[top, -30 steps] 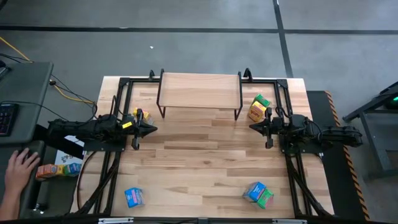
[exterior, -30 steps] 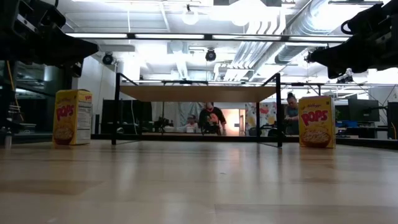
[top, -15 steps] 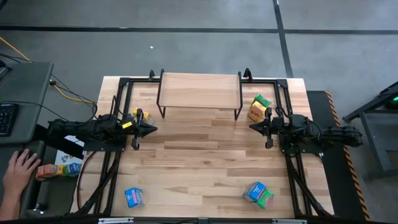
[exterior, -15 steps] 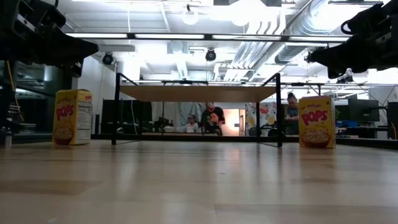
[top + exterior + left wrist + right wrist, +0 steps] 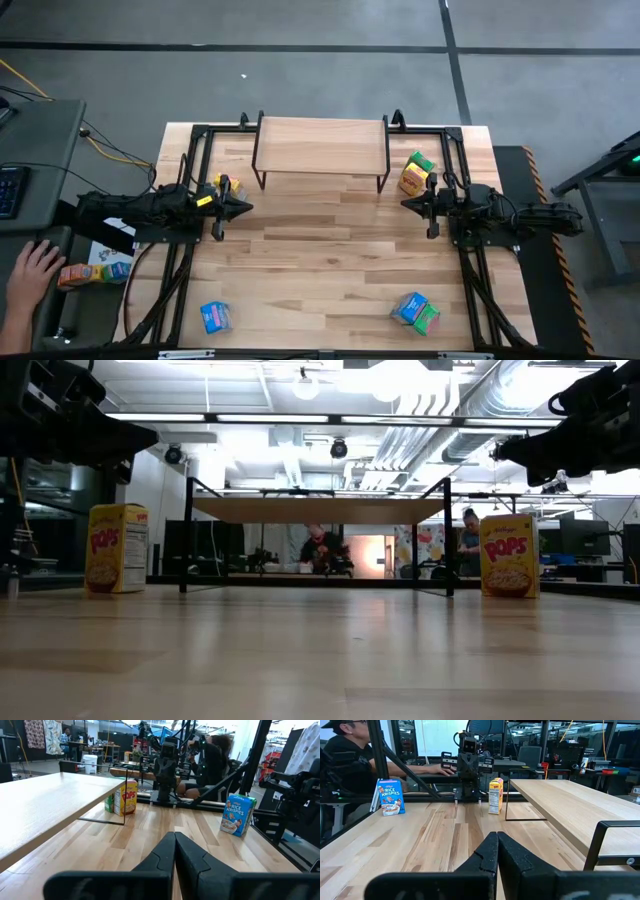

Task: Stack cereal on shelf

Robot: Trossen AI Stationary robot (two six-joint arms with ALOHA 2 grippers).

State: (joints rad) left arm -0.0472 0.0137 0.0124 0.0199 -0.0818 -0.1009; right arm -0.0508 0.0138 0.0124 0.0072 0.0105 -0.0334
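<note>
Both pairs of jaws are pressed fully together and hold nothing: we see the left gripper [image 5: 244, 207] hanging above the table's left side, and the right gripper [image 5: 407, 204] above its right side, their tips pointing toward each other across the bare middle of the boards.

We find the shelf [image 5: 320, 145] standing at the far edge of the table [image 5: 320, 270], between the two arms, with nothing on its board. One yellow box [image 5: 221, 185] stands just beside the left gripper, near the shelf's left legs. Another yellow box [image 5: 411, 180] stands near the shelf's right legs, touching a green box [image 5: 422, 161] behind it. At the near edge, a blue box [image 5: 214, 317] lies on the left, well apart from the rest, and a second blue box [image 5: 408, 306] sits on the right against a second green box [image 5: 428, 319].

Off the table's left side we see a person's hand [image 5: 30, 272] resting on a dark side stand.
</note>
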